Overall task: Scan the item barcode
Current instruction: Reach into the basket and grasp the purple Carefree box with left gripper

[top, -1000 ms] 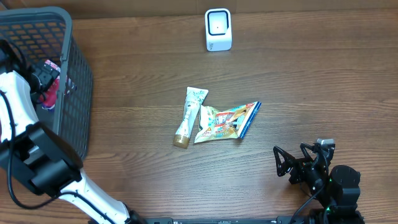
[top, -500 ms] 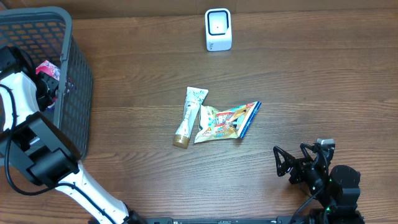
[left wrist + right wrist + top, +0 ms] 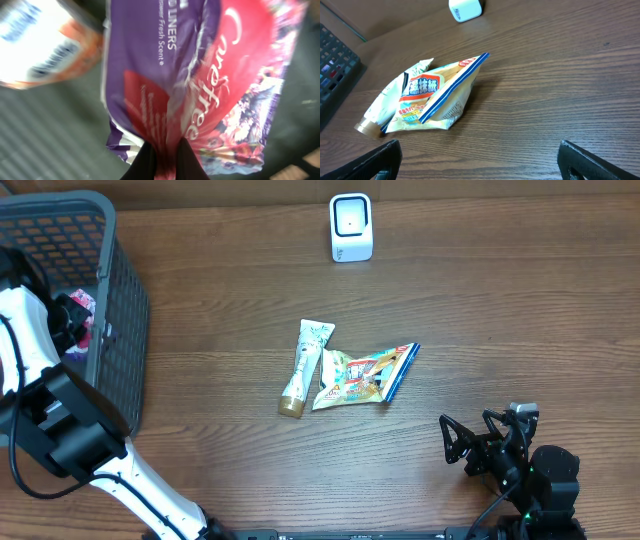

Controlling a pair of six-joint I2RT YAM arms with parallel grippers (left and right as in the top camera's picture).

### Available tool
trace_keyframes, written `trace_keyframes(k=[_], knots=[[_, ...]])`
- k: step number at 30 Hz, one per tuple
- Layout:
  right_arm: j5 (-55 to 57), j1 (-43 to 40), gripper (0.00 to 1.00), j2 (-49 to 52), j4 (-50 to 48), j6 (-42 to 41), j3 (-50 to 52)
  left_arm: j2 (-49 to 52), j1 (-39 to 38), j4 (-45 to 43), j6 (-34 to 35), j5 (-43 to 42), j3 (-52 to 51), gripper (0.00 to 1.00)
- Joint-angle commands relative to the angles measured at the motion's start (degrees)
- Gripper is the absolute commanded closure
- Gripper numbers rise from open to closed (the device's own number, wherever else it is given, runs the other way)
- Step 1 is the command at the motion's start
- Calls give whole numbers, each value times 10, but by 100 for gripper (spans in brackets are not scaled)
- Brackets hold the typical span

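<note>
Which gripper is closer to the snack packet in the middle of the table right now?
Right. The right gripper hangs open to the right of the snack packet, nearer the robot; the left gripper is far off inside the basket, shut on a purple pack.

free: bare table (image 3: 500,300) between scanner (image 3: 351,227) and tube (image 3: 305,370), packet (image 3: 365,375) | blocked: basket (image 3: 125,310) walls — tight around left end effector (image 3: 78,320)

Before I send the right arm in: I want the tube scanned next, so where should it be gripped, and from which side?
Likely the tube at its flat crimped end, away from the gold cap, from straight above, closing across its narrow width. It lies flat, and the snack packet crowds the cap half, where a grip could snag it.
</note>
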State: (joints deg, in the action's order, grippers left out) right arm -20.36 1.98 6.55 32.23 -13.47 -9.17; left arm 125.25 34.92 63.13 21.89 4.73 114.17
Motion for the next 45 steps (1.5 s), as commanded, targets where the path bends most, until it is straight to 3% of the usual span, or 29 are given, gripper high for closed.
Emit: trace_keyframes(k=[1,7,10,11,12,13,14,22,29,34,37,38,40,42,43,44,45], knots=[[4,2,0,-3,11,0,2,-91,3,9,0,-4,48,96],[4,2,0,-3,11,0,2,-254,2,33,6,-79,49,96],[4,2,0,-3,11,0,2,-285,2,40,4,-26,49,95],[4,2,0,-3,11,0,2,-282,2,42,5,-19,47,86],[4,2,0,-3,11,0,2,-272,3,43,15,-17,33,48],[4,2,0,-3,11,0,2,-265,3,40,22,-17,23,30],[4,2,0,-3,11,0,2,-245,3,28,30,-17,1,0],[4,2,0,-3,11,0,2,-78,18,5,106,-14,-20,0],[4,2,0,-3,11,0,2,1,17,-17,171,-14,-20,0],[4,2,0,-3,11,0,2,49,17,-50,169,-28,-20,0],[4,2,0,-3,11,0,2,93,16,-92,106,-149,-20,0],[4,2,0,-3,11,0,2,96,15,-92,102,-153,-20,5],[4,2,0,-3,11,0,2,102,14,-89,97,-151,-20,28],[4,2,0,-3,11,0,2,103,14,-86,86,-151,-20,60],[4,2,0,-3,11,0,2,101,14,-83,83,-151,-19,82],[4,2,0,-3,11,0,2,100,14,-82,83,-151,-19,95],[4,2,0,-3,11,0,2,98,16,-77,83,-151,-17,96]])
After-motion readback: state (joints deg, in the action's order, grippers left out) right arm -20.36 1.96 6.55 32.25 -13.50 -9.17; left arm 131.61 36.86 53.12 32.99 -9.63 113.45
